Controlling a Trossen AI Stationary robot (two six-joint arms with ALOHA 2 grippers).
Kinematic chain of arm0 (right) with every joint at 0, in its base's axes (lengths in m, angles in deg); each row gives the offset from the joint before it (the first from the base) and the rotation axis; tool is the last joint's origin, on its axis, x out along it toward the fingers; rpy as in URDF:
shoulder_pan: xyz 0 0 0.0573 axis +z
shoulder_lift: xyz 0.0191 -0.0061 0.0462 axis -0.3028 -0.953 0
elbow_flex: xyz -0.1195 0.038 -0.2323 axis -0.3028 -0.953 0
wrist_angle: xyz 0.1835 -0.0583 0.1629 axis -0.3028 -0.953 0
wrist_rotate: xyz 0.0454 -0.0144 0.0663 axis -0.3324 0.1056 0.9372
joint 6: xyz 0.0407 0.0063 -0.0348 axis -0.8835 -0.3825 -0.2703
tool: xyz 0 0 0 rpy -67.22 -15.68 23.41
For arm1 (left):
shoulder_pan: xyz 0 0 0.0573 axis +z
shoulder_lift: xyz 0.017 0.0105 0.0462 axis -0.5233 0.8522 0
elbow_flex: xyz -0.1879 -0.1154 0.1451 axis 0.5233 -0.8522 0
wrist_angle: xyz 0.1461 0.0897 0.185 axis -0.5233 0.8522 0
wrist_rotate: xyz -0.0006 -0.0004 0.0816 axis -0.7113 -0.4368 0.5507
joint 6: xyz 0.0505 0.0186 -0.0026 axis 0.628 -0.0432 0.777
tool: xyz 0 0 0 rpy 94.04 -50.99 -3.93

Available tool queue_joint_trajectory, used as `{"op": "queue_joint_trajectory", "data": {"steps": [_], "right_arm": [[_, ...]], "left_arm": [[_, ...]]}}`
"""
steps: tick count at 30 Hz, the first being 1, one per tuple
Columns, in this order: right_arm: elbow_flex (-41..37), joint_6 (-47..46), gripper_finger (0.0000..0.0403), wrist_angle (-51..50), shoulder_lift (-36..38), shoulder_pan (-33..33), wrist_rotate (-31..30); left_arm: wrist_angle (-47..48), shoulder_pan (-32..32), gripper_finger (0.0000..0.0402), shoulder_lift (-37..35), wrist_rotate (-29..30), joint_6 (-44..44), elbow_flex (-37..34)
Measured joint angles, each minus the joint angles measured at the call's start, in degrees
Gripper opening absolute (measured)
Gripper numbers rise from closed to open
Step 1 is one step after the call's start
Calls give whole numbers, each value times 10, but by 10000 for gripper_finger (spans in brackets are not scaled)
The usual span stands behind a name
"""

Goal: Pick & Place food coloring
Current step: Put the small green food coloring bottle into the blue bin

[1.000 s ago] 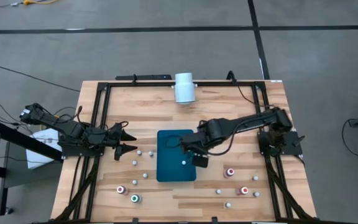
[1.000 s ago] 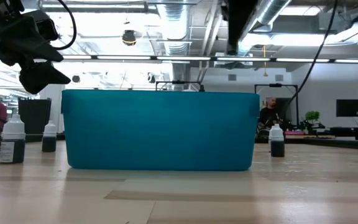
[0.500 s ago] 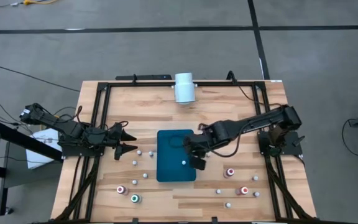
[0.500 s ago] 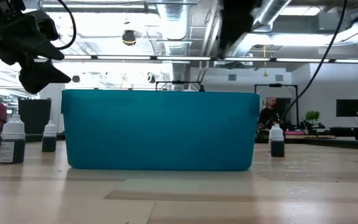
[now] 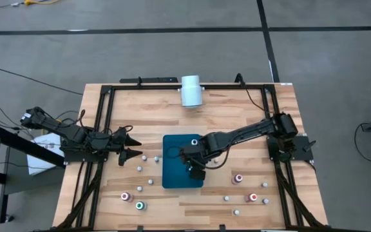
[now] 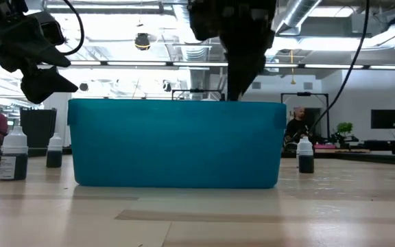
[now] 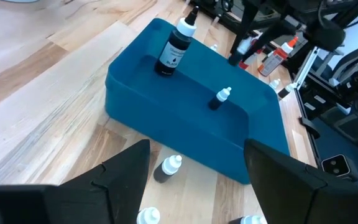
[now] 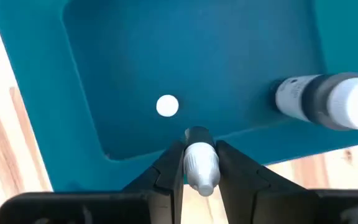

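Note:
Food coloring bottles stand scattered on the wooden table: red-topped ones (image 5: 239, 178), a green-topped one (image 5: 140, 205) and small whitish ones (image 5: 144, 157). A teal tray (image 5: 172, 174) at the table's middle holds a larger black bottle (image 7: 174, 46) and a small one (image 7: 219, 99), both upright. My right gripper (image 5: 195, 171) is over the tray's near half, shut on a small white-capped bottle (image 8: 199, 163). My left gripper (image 5: 134, 147) waits open at the table's left side, level with the tray. My right gripper pinches a small food coloring bottle between its two fingers (image 8: 166, 168), by the white cap end (image 8: 199, 163). The fingers point down from above. The bottle's dark body (image 8: 197, 134) points down past the fingertips toward the tray's right wall; whether it rests on anything I cannot tell.
A large white cylinder (image 5: 191, 90) lies at the table's far edge. A black frame rail (image 5: 105, 122) runs around the tabletop. In the low view, bottles (image 6: 12, 154) (image 6: 305, 154) stand on either side of the tray's wall (image 6: 177, 144).
My right gripper has moved from the tray's right edge toward the table's left, over the tray's inside, and has come down toward it. The left arm has kept still.

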Motion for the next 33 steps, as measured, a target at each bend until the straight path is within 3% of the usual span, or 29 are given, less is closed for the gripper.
{"op": "queue_joint_trajectory", "data": {"steps": [33], "right_arm": [[0, 4, 71, 18, -4, -34, 2]], "left_arm": [[0, 0, 252, 0, 1, 0, 0]]}}
